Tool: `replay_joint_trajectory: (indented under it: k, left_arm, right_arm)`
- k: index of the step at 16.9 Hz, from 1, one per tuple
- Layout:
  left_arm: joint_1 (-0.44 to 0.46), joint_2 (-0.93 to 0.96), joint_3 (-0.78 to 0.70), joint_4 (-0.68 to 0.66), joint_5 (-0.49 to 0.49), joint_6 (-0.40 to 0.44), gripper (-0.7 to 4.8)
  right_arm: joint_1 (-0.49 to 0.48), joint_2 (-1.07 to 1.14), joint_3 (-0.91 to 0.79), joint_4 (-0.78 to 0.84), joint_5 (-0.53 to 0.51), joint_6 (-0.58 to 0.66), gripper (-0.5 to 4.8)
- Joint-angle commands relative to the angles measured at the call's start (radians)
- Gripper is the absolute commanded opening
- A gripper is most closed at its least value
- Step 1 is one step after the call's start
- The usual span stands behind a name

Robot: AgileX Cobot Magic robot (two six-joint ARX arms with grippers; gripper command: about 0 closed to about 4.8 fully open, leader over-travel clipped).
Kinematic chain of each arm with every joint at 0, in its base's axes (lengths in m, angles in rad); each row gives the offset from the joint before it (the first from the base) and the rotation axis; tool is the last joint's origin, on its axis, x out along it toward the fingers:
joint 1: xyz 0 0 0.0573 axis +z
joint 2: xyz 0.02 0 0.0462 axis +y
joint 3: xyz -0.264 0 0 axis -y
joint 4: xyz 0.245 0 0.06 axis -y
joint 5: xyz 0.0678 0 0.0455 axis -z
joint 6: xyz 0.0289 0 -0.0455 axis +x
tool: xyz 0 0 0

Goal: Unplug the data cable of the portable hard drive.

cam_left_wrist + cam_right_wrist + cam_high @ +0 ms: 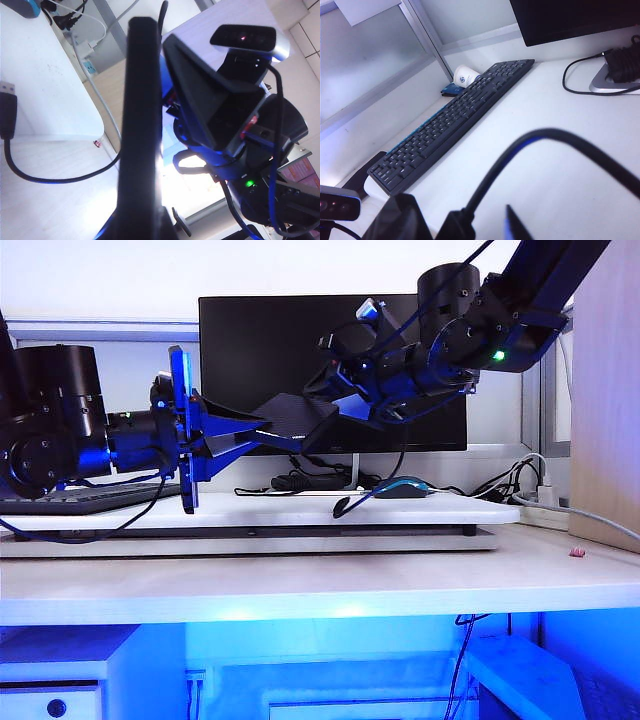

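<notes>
While my left gripper [262,430] pinches the portable hard drive [300,418] by one end, the finely ribbed flat slab hangs in the air in front of the glossy black monitor [240,350], tilted, well above the white tabletop [300,585]. In my left wrist view the drive [140,125] shows only as a thin dark edge. My right gripper [345,400] comes in from two o'clock and sits at the drive's far end; its jaws are not yet closed on the plug. The data cable [360,498], a thin black cord, droops from there to the white desk mat [150,520], its flat USB plug [7,112] lying loose. At five o'clock from the drive rests a rounded blue-and-black mouse [402,486]; a matte keyboard [455,120] lies on the left.
</notes>
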Motion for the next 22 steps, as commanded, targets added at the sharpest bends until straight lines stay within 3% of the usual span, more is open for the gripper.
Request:
replay_joint_trajectory:
  k: [1,5,9,13,22]
  left_arm:
    - [-0.001,-0.005,0.007,0.033,0.001,0.001,-0.05]
    - [-0.001,-0.005,0.007,0.022,0.007,-0.026,-0.05]
    - [-0.001,-0.004,0.006,-0.04,0.056,-0.018,-0.05]
    - [-0.001,-0.004,0.006,-0.057,0.094,-0.017,-0.05]
    - [-0.001,-0.004,0.003,-0.072,0.095,0.005,-0.05]
  right_arm:
    - [0.013,-0.005,0.004,0.017,0.0,0.0,-0.06]
    - [0.003,-0.005,0.004,0.035,0.145,-0.041,-0.06]
    - [-0.056,-0.005,0.005,0.076,0.222,-0.082,-0.06]
    - [-0.137,-0.002,0.126,0.011,0.205,-0.087,-0.06]
    - [-0.172,0.014,0.242,-0.055,0.206,-0.138,-0.06]
